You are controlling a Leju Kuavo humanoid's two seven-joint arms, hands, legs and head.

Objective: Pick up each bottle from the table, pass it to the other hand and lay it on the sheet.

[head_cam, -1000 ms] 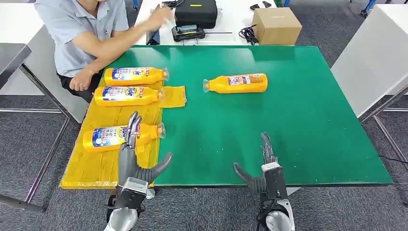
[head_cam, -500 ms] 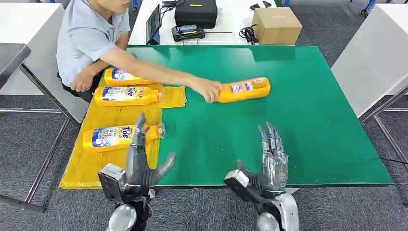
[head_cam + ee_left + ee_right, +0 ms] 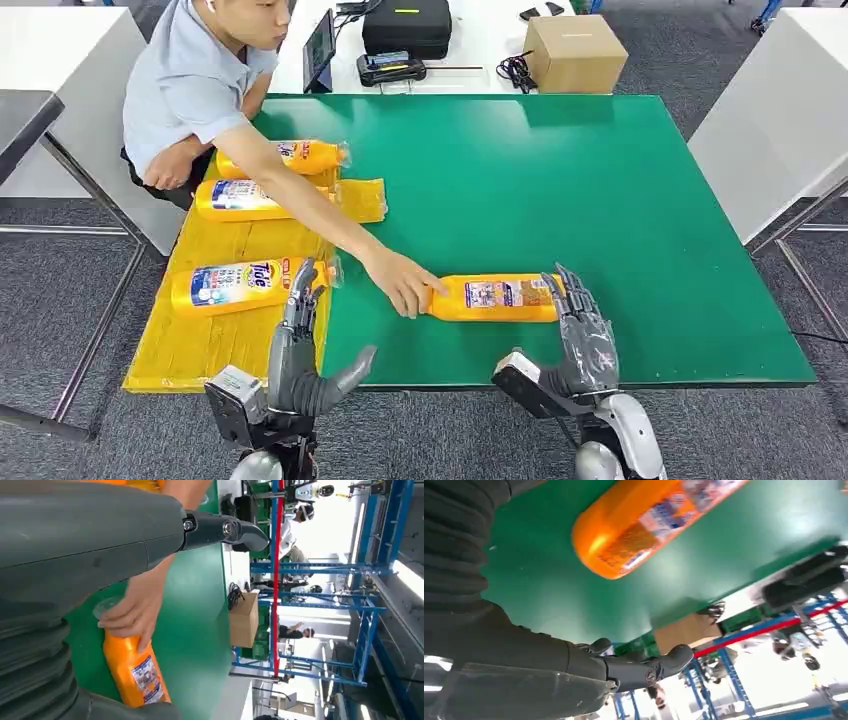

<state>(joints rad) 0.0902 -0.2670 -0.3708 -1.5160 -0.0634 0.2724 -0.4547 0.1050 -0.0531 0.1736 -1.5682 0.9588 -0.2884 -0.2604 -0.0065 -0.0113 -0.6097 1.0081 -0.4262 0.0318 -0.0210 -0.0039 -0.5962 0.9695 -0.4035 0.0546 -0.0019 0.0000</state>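
Observation:
An orange bottle (image 3: pixel 492 298) lies on its side on the green table (image 3: pixel 620 200), near the front edge. A person's hand (image 3: pixel 403 285) holds its cap end. My right hand (image 3: pixel 585 338) is open, fingers pointing up, just beside the bottle's base; in the right wrist view the bottle (image 3: pixel 644 525) lies apart from my thumb (image 3: pixel 644 667). My left hand (image 3: pixel 300 345) is open at the edge of the yellow sheet (image 3: pixel 200 340), next to the nearest of three bottles (image 3: pixel 240 285) lying there. The left wrist view shows the person's hand (image 3: pixel 135 610) on the bottle (image 3: pixel 135 675).
Two more bottles (image 3: pixel 262 198) (image 3: pixel 305 156) lie farther back on the sheet, partly crossed by the person's arm. A cardboard box (image 3: pixel 575 52), a black case (image 3: pixel 405 25) and a tablet (image 3: pixel 320 45) stand on the table behind. White tables flank both sides.
The person has drawn the bottle from the far middle of the table to the front, beside my right hand. Both my hands have sunk slightly and stay open.

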